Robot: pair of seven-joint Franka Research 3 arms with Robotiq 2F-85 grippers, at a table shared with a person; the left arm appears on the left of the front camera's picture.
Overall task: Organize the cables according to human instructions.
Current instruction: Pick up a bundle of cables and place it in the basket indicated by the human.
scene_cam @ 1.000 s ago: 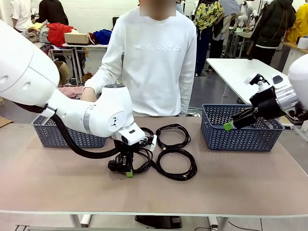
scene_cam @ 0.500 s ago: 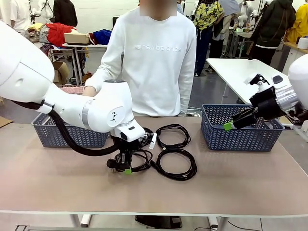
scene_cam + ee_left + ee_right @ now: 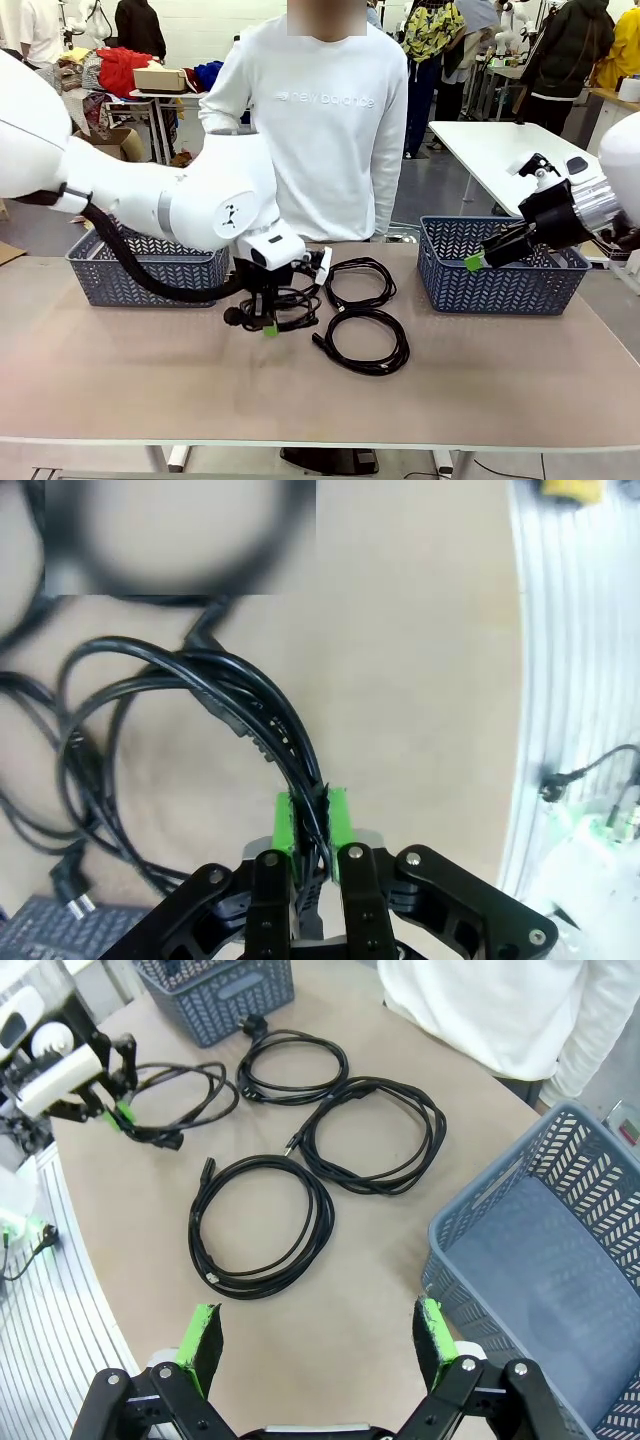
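- The left fingers (image 3: 268,329) (image 3: 288,825), black with green pads, were pressed together on a strand of a thin black coiled cable (image 3: 290,308) (image 3: 225,685). They pinched it over the middle of the beige worktop (image 3: 300,400).
- The held cable's loops spread out from the pads, with its chunky black plug (image 3: 232,316) on the side toward the left basket. Whether the coil touched the worktop could not be told.
- Three more black coiled cables lay flat nearby. One (image 3: 295,1065) was closest to the grey-blue plastic basket on the left (image 3: 140,275). A second (image 3: 358,283) (image 3: 375,1135) lay toward the person, and a third (image 3: 366,342) (image 3: 262,1225) lay nearer the robot's edge.
- The right fingers (image 3: 473,262) (image 3: 203,1345) were spread wide and held nothing. They hovered over the worktop beside the blue plastic basket on the right (image 3: 500,285) (image 3: 560,1260).
- A person in a white sweatshirt (image 3: 320,130) stood at the far side of the worktop, between the two baskets.
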